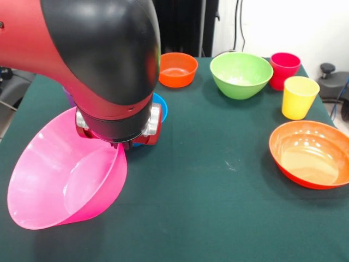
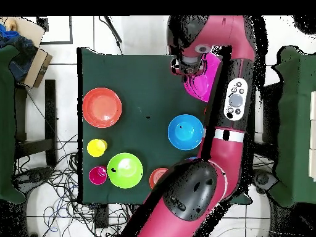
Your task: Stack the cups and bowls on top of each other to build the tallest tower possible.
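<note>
Pink bowl point(image 1: 60, 183) lifted at the table's point(image 1: 218, 185) near left in the front view, tilted steeply, mouth facing the near left and its axis well off upright. Gripper point(image 1: 121, 143) at the bowl's rim, fingers hidden under the wrist: cannot tell whether pinching. Probably mid-carry; next, levelling and setting down as a base for the blue bowl point(image 2: 185, 131).

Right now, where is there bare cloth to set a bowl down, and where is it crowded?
Bare: the table's middle and front, between the tilted pink bowl and the large orange bowl. Crowded: the far side, where the small orange bowl, green bowl, red cup and yellow cup cluster.
</note>
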